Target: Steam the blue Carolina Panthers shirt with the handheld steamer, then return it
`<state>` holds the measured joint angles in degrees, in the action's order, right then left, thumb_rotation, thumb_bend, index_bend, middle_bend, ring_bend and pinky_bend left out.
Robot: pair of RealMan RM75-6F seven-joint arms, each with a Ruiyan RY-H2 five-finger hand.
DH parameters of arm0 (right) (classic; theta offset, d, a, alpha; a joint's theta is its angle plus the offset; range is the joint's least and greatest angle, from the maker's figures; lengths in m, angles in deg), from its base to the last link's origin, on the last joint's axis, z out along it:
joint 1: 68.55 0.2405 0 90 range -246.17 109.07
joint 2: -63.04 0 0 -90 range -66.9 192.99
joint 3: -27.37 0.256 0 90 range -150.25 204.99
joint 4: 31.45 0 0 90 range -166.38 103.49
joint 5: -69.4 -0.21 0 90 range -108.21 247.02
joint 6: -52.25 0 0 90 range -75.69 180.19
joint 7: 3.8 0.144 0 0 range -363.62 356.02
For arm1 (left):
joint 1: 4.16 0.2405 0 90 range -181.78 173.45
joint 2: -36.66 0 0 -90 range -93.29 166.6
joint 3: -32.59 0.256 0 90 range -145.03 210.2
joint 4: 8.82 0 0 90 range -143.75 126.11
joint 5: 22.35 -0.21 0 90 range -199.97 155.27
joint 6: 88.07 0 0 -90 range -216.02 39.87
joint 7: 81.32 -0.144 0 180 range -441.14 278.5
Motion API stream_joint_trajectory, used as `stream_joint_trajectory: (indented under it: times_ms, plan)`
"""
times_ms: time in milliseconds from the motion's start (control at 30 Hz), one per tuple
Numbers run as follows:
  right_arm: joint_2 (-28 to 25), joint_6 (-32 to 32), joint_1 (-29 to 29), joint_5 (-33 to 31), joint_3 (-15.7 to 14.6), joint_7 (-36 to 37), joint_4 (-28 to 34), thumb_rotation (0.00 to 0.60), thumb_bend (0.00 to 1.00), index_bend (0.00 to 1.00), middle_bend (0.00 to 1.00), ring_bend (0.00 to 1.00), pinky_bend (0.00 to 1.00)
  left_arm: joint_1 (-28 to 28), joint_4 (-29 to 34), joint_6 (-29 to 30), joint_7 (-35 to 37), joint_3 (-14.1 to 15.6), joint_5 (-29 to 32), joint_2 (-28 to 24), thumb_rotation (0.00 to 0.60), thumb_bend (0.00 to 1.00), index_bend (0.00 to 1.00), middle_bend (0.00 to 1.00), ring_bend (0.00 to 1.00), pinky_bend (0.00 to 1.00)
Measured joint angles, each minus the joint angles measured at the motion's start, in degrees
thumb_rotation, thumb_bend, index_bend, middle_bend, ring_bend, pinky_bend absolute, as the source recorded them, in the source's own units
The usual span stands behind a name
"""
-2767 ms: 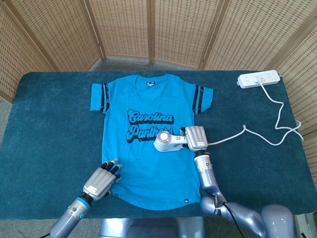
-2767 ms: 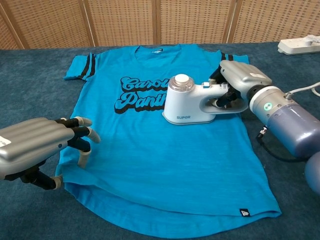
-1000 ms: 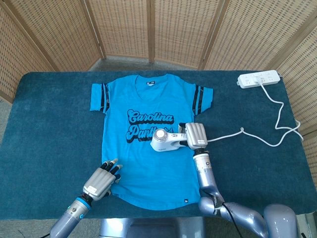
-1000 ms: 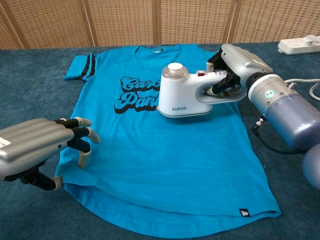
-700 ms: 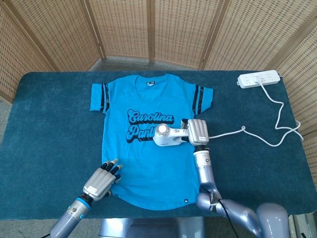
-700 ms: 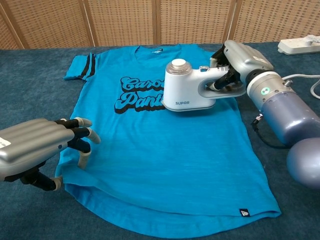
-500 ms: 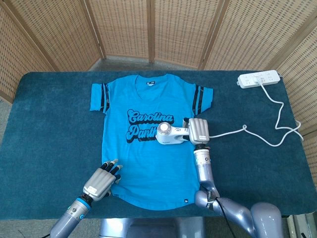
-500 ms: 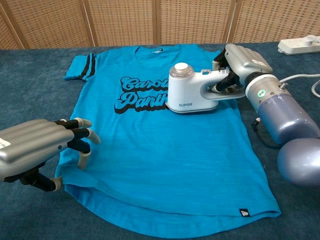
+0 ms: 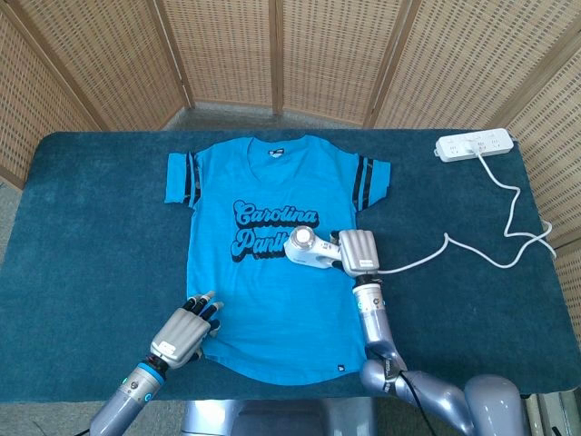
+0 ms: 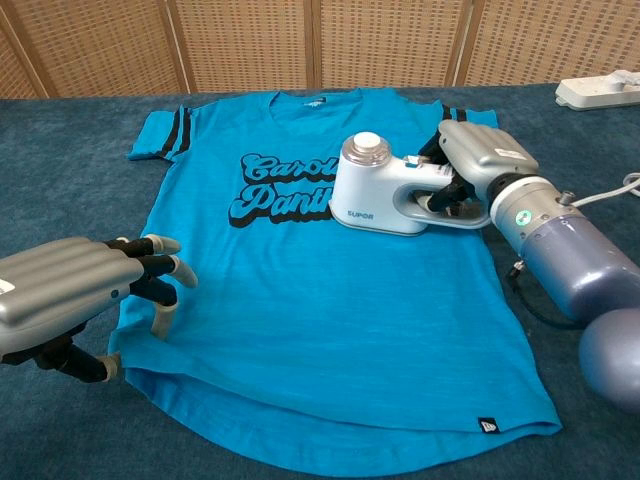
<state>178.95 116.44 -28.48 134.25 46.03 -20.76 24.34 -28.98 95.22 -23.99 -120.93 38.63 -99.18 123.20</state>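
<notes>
Step in hand: I judge this as the steaming pass; I have the steamer on the shirt, its head against the end of the "Panthers" lettering.
Right hand: fingers wrapped around the steamer handle, at 3 o'clock of the steamer head.
Left hand: holds nothing; fingers curled and slightly apart, fingertips resting at the shirt's hem corner, at 7 o'clock of the shirt.
Shirt position: flat, face up, collar at 12 o'clock, centred on the table.
Next move: I expect to sweep the steamer toward 6 o'clock over the lower panel, keeping the cord slack.
Surface: dark teal cloth covers the table.
Power strip: at 2 o'clock of the shirt, well apart.
Room: woven wicker screens stand behind the table.
</notes>
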Motion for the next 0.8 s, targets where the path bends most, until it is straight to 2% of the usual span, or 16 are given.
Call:
stream_joint_trajectory:
  times_ms: [800]
  plan:
    - [-6.3,4.3,-7.9,6.2,-9.5,-2.6,15.4,0.600,0.34,0.69,0.69,0.70,0.62,0.2,-0.3,-0.3,0.2,0.3,-0.7,0.1,0.512,0.45,0.52,0.19,0.03,0.14]
